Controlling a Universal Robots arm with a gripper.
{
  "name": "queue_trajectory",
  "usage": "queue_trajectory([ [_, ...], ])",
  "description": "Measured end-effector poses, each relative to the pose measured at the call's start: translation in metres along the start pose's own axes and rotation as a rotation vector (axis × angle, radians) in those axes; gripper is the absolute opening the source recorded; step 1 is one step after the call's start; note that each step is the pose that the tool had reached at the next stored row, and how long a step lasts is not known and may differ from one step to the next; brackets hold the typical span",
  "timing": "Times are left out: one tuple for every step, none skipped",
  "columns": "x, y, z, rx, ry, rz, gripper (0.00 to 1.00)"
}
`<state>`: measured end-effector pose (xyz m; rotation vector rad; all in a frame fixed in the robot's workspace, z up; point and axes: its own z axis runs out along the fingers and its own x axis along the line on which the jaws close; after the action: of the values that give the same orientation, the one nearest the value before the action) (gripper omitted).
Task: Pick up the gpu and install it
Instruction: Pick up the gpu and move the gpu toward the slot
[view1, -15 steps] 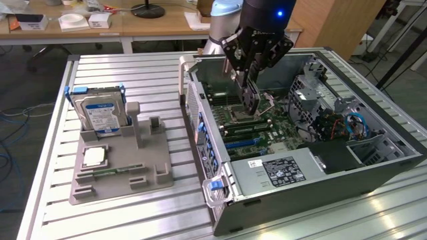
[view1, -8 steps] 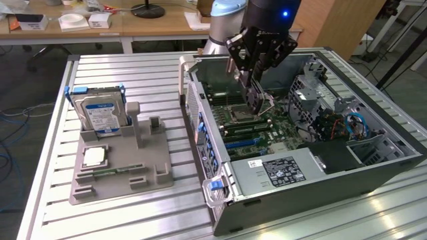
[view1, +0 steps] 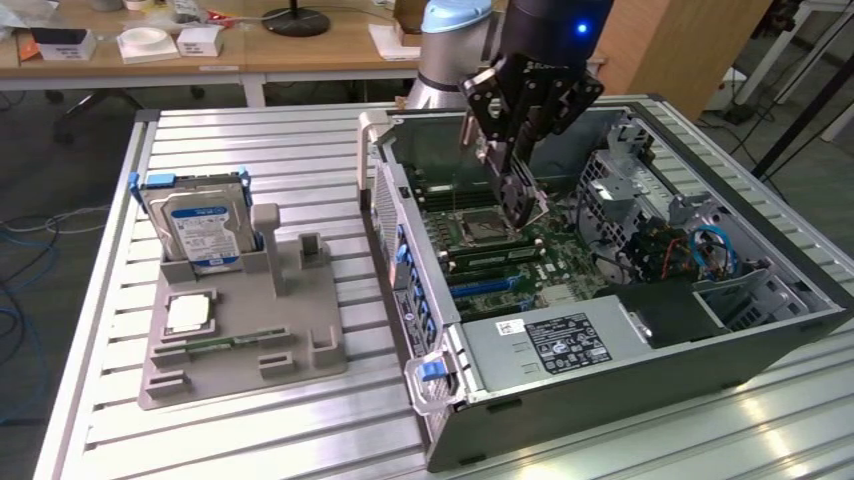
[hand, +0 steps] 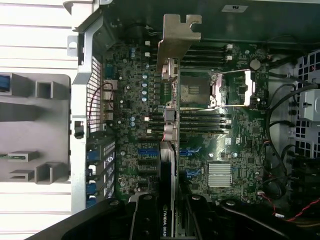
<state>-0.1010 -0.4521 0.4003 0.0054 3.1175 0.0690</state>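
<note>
Gripping gpu (hand: 169, 130) edge-on, jaws part-closed, over motherboard (hand: 135, 100) inside open case (view1: 641, 390).

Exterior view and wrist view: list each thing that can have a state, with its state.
tool, shut on the gpu.
gpu, held above the motherboard, not seated.
computer case, side open, lying flat.
hard drive, upright in the gray holder.
processor chip, flat on the gray holder.
</note>
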Motion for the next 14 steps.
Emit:
queue_trajectory([
  [-0.0009,0.0,0.0001,-0.0001,0.0,0.0,0.26],
  [-0.0019,0.0,0.0001,-0.0001,0.0,0.0,0.26],
  [-0.0028,0.0,0.0002,-0.0001,0.0,0.0,0.26],
  [-0.0036,0.0,0.0002,-0.0001,0.0,0.0,0.26],
  [-0.0043,0.0,0.0003,0.0,0.0,0.0,0.26],
  [-0.005,0.0,0.0003,-0.0001,0.0,0.0,0.26],
  [-0.0058,0.0,0.0004,-0.0001,0.0,0.0,0.26],
  [-0.0066,0.0,0.0004,0.0,0.0,0.0,0.26],
  [-0.0074,0.0,0.0005,-0.0001,0.0,0.0,0.26],
  [-0.0081,0.0,0.0005,-0.0001,0.0,0.0,0.26],
  [-0.0089,0.0,0.0005,0.0,0.0,0.0,0.26],
  [-0.0095,0.0,0.0006,-0.0001,0.0,0.0,0.26],
  [-0.0101,0.0,0.0006,-0.0001,0.0,0.0,0.26],
  [-0.0107,0.0,0.0006,0.0,0.0,0.0,0.26],
])
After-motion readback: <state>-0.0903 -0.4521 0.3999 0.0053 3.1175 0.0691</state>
